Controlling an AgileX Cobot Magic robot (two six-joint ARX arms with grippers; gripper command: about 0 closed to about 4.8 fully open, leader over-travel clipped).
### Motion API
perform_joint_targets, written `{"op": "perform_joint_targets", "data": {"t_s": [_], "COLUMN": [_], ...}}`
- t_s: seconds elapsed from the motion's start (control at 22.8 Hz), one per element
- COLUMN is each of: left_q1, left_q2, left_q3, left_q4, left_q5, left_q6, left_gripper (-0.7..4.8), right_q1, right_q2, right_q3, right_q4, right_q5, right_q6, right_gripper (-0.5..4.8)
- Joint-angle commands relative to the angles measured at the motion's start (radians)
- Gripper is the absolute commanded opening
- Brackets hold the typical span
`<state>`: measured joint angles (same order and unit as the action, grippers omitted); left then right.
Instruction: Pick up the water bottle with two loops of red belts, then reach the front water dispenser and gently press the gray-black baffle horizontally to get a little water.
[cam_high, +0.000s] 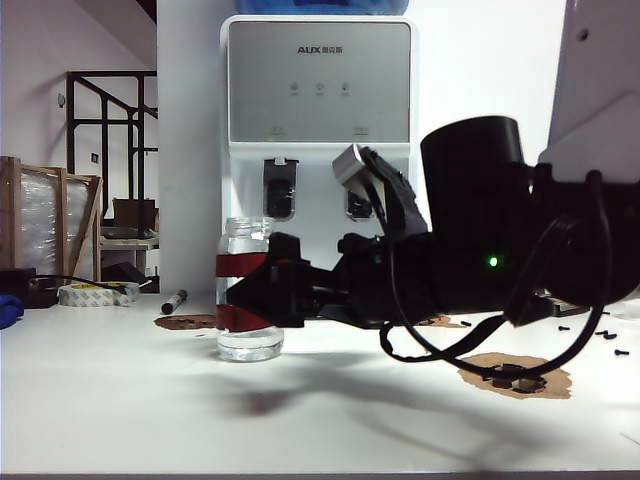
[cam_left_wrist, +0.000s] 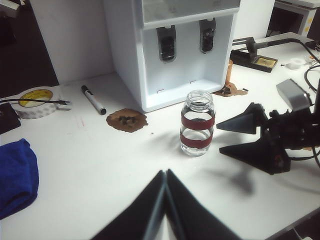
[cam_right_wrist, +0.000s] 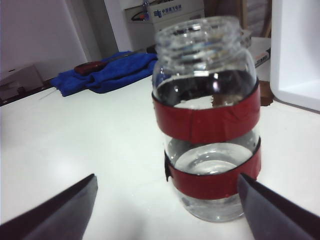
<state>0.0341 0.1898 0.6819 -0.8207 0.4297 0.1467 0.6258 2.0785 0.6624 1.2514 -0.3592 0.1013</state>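
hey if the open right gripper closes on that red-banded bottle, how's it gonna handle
The water bottle looks like rigid clear glass, so probably stiff yet breakable. The right gripper would likely hold better on the red tape than on bare glass. It stands upright and holds little water, so probably light.

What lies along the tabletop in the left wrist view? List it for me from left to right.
Blue cloth → roll of tape → black marker → brown stain → water bottle with two red bands → open right claw, its two tips reaching toward the bottle from the side.
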Motion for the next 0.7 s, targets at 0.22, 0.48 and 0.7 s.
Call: {"op": "perform_joint_targets", "data": {"t_s": [0.22,0.48,0.7], "left_q1": [0.001,0.000,0.001], "left_q2": [0.003,0.003,0.003], "left_q3": [0.017,0.017,0.017], "left_q4": [0.009,0.009,0.009], "left_q5": [0.000,0.000,0.000], "left_q6": [-0.002,-0.002,-0.002], "left_gripper": [-0.05,-0.05,-0.05], "right_q1": [-0.011,-0.028,-0.028], "right_q2": [0.032,0.039,0.062], "right_q3": [0.029,0.097,0.164], "right_q4": [0.014,-0.045,-0.068], "right_q5": [0.004,0.024,0.011], "right_q6": [-0.036,-0.045,-0.044], "right_gripper": [4.79,4.79,4.79]}}
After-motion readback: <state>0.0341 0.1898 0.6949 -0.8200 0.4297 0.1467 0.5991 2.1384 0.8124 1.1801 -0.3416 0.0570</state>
